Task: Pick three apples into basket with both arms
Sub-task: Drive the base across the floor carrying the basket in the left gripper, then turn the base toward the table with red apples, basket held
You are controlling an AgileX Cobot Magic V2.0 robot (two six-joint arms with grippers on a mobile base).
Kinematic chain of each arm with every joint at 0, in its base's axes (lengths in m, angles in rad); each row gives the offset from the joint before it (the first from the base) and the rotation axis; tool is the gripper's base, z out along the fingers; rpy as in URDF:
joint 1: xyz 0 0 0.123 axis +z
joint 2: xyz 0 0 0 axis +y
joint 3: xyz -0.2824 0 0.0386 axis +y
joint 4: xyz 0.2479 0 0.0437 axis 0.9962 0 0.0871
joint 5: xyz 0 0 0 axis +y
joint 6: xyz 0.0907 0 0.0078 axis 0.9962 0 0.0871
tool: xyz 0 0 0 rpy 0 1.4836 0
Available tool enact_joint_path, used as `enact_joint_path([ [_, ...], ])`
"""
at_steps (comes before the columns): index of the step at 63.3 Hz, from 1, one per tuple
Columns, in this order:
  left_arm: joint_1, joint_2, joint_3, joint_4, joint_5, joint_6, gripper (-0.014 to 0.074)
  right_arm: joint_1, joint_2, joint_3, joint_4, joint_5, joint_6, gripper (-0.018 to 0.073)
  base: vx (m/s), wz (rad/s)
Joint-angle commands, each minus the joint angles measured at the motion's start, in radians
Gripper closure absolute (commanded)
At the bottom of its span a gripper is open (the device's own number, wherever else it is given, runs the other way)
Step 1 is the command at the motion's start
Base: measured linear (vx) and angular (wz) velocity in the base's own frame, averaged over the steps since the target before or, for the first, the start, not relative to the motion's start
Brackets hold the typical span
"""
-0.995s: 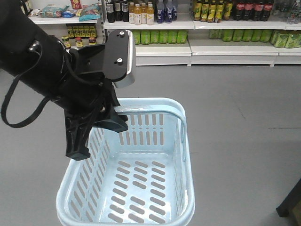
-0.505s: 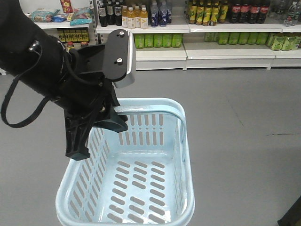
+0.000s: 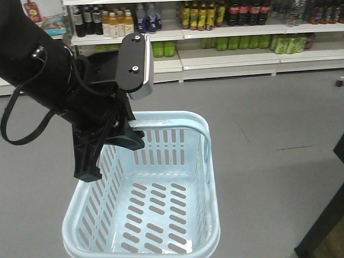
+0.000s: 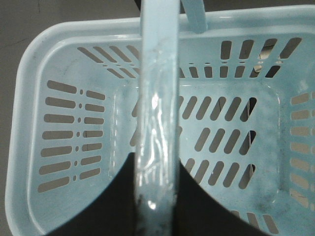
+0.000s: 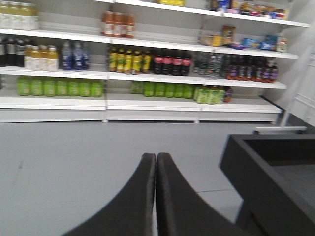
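Note:
The pale blue basket (image 3: 213,177) hangs above the grey floor with nothing inside it. My left gripper (image 3: 128,137) is shut on the basket's handle (image 3: 177,127). In the left wrist view the handle (image 4: 158,73) runs up between my black fingers (image 4: 156,164), with the slotted basket floor (image 4: 216,142) below. My right gripper (image 5: 156,158) is shut with nothing in it and points toward the store shelves. The three apples are out of view.
Store shelves (image 3: 215,32) with bottled drinks line the far wall across the open grey floor. A dark stand (image 5: 268,164) sits close on the right of the right gripper, and its dark edge (image 3: 328,215) shows at the front view's lower right.
The shelves have slid to the left in the front view and the dark edge at lower right has grown. The left arm and basket keep the same pose.

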Motion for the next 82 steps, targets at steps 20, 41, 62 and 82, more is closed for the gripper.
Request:
enact_joint_path([
  [20,-0.003,-0.038,-0.031,-0.048,-0.031,-0.009,0.0603,-0.003,-0.017,0.011,-0.002,-0.076,-0.003,0.0568,0.11,-0.57],
  [41,-0.003,-0.038,-0.031,-0.048,-0.031,-0.009,0.0603,-0.003,-0.017,0.011,-0.002,-0.076,-0.003,0.0568,0.10,-0.63],
  [62,-0.003,-0.037,-0.031,-0.048,-0.035,-0.009,0.0603,-0.003,-0.017,0.011,-0.002,-0.076,-0.003,0.0568,0.08,-0.49],
  [82,-0.003,-0.039,-0.031,-0.048,-0.031,-0.009,0.0603,-0.003,-0.017,0.011,-0.002,-0.076,-0.003,0.0568,0.06,-0.40],
])
